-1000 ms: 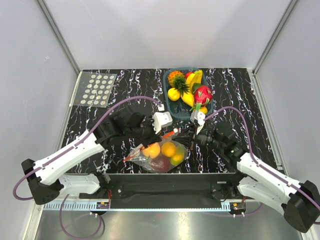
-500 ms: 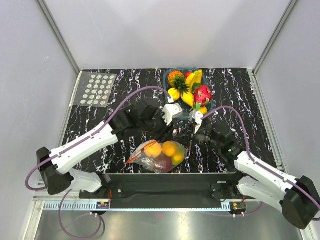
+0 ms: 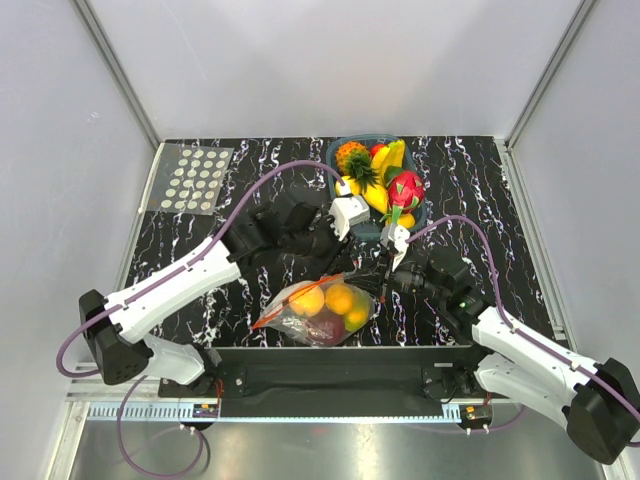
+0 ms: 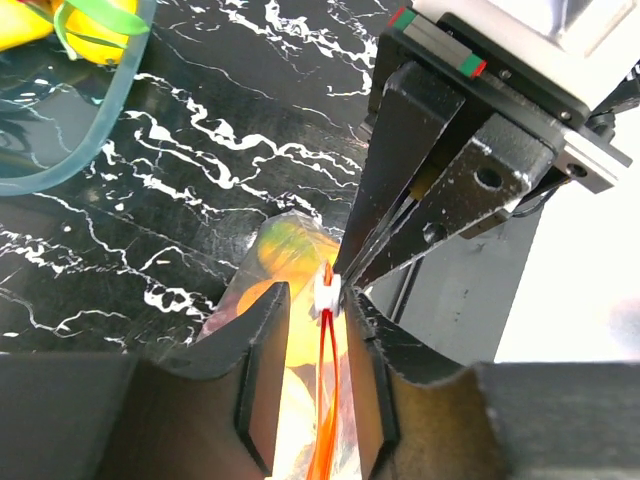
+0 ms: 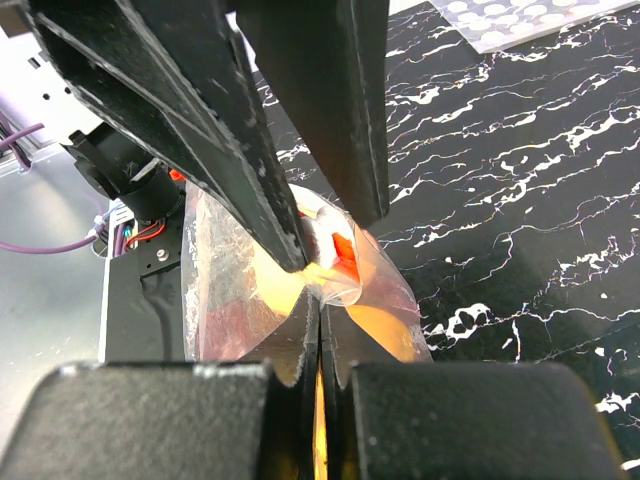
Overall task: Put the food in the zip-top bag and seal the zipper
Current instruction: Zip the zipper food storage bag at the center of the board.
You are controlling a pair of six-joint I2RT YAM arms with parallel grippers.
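The clear, thin plastic zip-top bag [image 3: 318, 312] lies at lower centre of the top view on the black marbled table [image 3: 470, 190]. The round orange and yellow toy fruits [image 3: 337, 298] are inside it. We find the right gripper [image 5: 320, 305] pinched closed on the bag's corner. The left gripper [image 4: 318, 300] is narrow and straddles the red-orange zipper strip [image 4: 325, 400], with a white slider [image 4: 325, 290] between its tips. We cannot tell whether its pads press the slider.

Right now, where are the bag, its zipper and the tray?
bag [image 3: 325, 318], top view, on its fruit-filled middle.
zipper [image 4: 327, 385], left wrist view, on the red-orange strip below the white slider.
tray [image 3: 330, 172], top view, on its left rim.
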